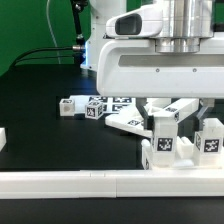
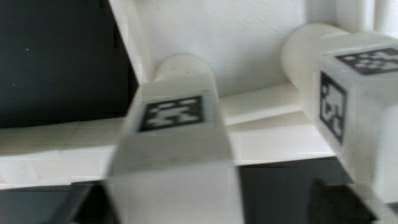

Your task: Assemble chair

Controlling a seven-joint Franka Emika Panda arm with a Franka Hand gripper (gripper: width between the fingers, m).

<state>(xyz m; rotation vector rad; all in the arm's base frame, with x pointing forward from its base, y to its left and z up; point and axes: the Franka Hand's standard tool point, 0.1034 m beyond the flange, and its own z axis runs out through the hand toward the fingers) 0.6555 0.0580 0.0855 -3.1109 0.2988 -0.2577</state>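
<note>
We're down at the near edge of the table [image 1: 40,90], and the chair is nowhere near a chair yet. It lies in loose white parts. A flat slab [image 1: 125,112] sits mid-table, with small blocks [image 1: 68,105] off to the exterior view's left. Two tagged uprights stand just behind the long rail [image 1: 100,182].

The gripper [image 1: 166,112] hangs right over the nearer upright, which looks like a leg [image 1: 162,143]. Its fingers sit on either side of the leg's top. Are they clamped on it or merely straddling it? Merely straddling it, though the exterior view shows no clear gap and no clear contact. The wrist view fills up with that same leg [image 2: 173,120] and doesn't show the fingertips plainly. The second upright [image 1: 210,140] stands near it, towards the exterior view's right, apart from it, and shows big in the wrist view too [image 2: 347,85].

By the look of it, this is chunky moulded plastic, so it should be stiff, light and not fragile. It is also smooth, so it could twist or slide in a loose pinch. The best hold is probably across the leg's two flat faces, near the top, squarely and firmly. A corner grip would likely let it swivel. Being light and tall, it could tip from a sideways nudge, and its neighbour is close enough to get bumped.
</note>
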